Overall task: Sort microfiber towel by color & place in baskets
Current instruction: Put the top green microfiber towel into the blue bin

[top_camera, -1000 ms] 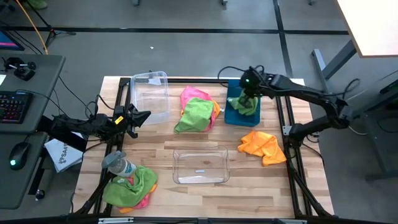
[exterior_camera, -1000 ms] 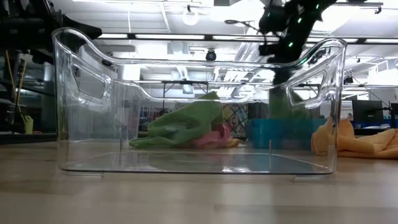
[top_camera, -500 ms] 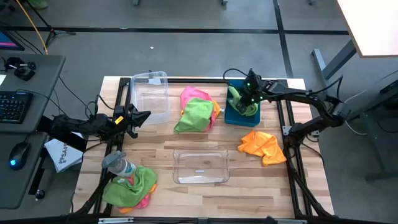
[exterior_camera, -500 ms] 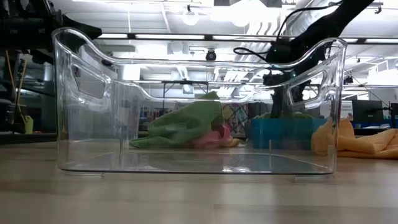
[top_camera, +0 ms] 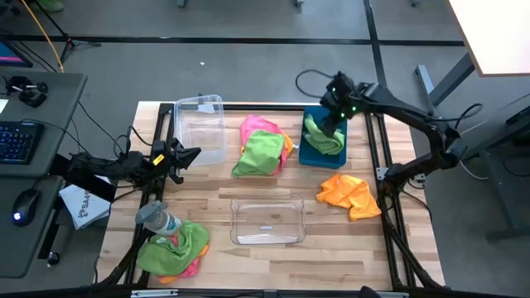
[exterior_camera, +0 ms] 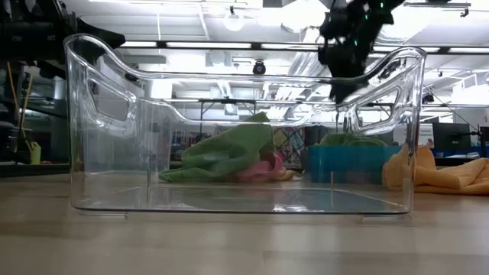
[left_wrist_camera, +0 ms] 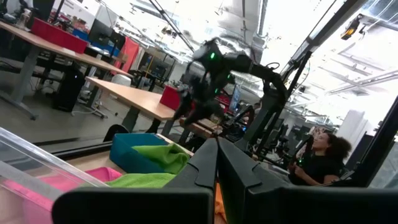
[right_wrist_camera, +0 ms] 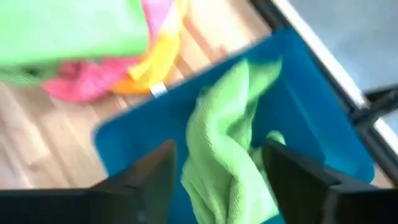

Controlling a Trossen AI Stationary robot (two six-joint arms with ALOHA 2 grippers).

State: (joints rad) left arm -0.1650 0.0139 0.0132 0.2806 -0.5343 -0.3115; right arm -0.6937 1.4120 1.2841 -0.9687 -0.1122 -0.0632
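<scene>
A lime green microfiber towel [top_camera: 324,135] lies crumpled in the blue basket [top_camera: 310,154] at the table's far right. My right gripper [top_camera: 334,116] hangs open above it; in the right wrist view its two fingers stand on either side of the towel [right_wrist_camera: 217,155] without touching it. In the low view the gripper [exterior_camera: 345,53] is well above the basket [exterior_camera: 344,163]. My left gripper [top_camera: 190,155] waits shut at the table's left, beside a clear basket [top_camera: 201,128]. A second clear basket [top_camera: 267,222] stands near the front middle.
A heap of green, pink and orange towels [top_camera: 263,149] lies in the far middle. An orange towel [top_camera: 349,194] lies on the right, in front of the blue basket. At the near left a grey-capped bottle [top_camera: 157,218] rests by a green and pink heap [top_camera: 174,247].
My right gripper went down into the blue basket with the green towel, let it go and rose again. The towel now lies in the basket, free of the fingers.
</scene>
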